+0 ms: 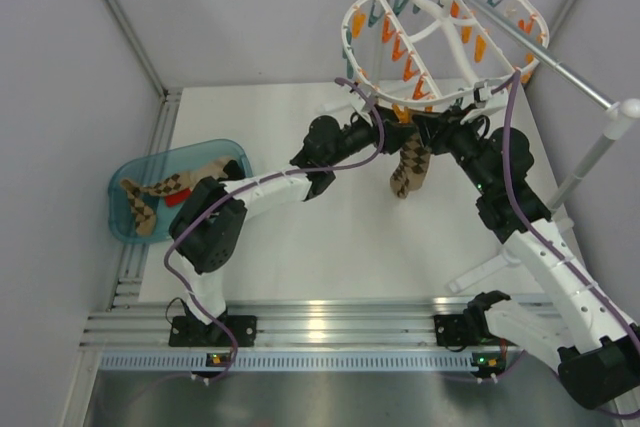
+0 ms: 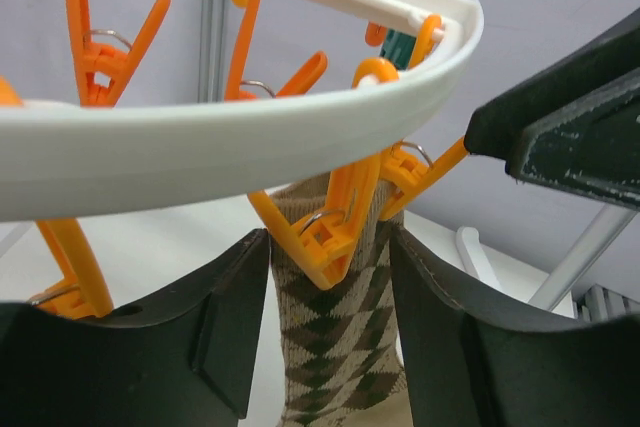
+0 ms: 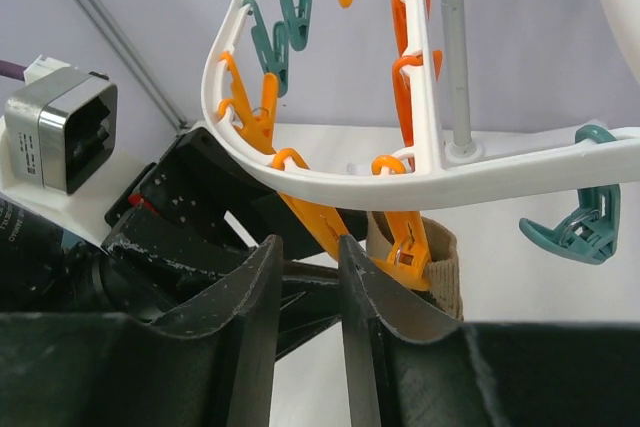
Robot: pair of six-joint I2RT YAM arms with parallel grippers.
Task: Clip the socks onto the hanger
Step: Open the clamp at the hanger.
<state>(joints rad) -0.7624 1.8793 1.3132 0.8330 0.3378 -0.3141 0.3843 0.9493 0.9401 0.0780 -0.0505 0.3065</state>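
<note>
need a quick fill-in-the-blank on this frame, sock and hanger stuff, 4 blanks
1. The hanging sock is pinched by an ____ clip under the hanger.
2. That sock sits between the fingers of the ____ gripper.
3. The tub with the other socks stands on the ____ side of the table.
4. A small ____ item lies in the tub with them.

Missing words: orange; left; left; red.

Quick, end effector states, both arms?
Left end effector: closing on the sock.
Right end effector: partly open around an orange clip.
</note>
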